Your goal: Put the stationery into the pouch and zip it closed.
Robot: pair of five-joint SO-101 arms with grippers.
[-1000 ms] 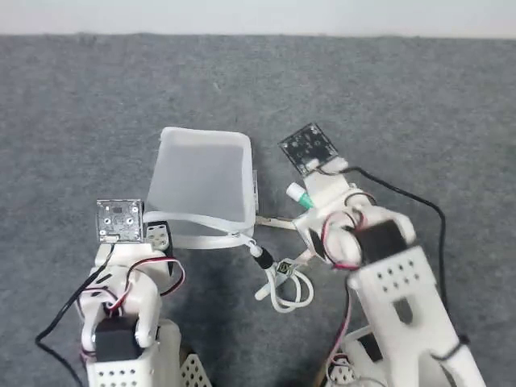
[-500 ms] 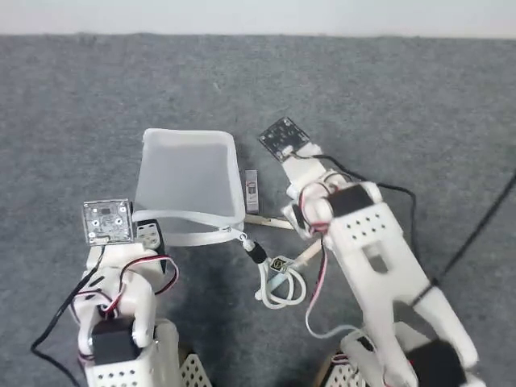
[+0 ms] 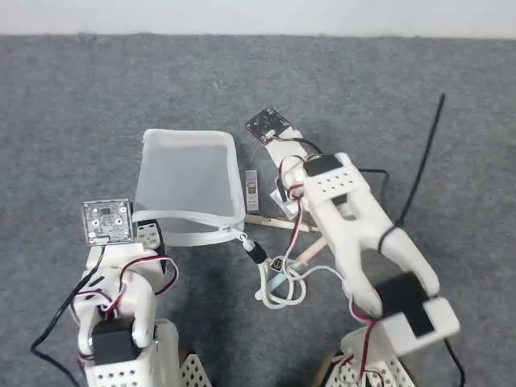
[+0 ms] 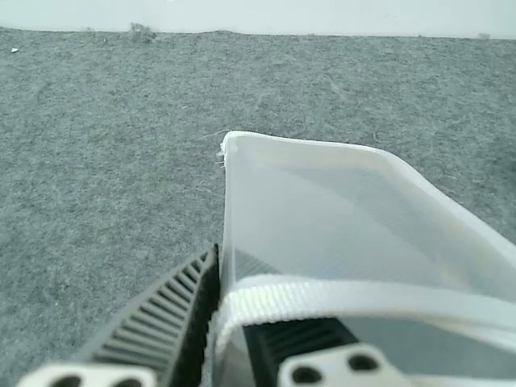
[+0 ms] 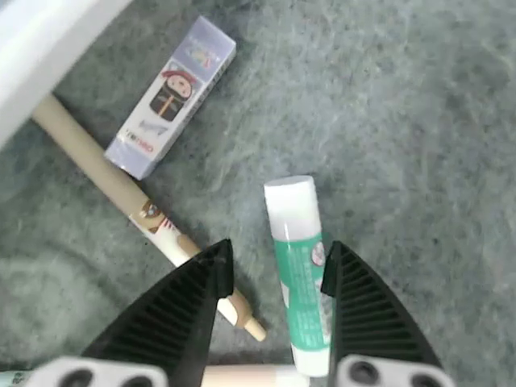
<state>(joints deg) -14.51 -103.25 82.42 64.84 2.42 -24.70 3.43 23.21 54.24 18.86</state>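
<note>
While my right gripper [image 5: 276, 251] hangs part open over the glue stick [image 5: 300, 278], I judge it light, hard and smooth, so it may roll; I would grab its middle. At nine o'clock lies the soft pouch [image 3: 189, 181], its rim pinched by my left gripper [image 4: 230, 339].

Print on three stationery items; no wording legible.
Right wrist view: small lilac box [image 5: 171, 97] lying flat on the grey bench carries a label on its upper face, with a cartoon figure in a dark hat, a line of coloured lettering at one end and a short red word at the other, all too small to read. The glue stick [image 5: 300, 274] has a green wrap with pale lettering and a round mark, blurred. The beige pen [image 5: 137, 214] bears a small cartoon figure near its tip. High view: the box label shows only as dark smudges.
</note>
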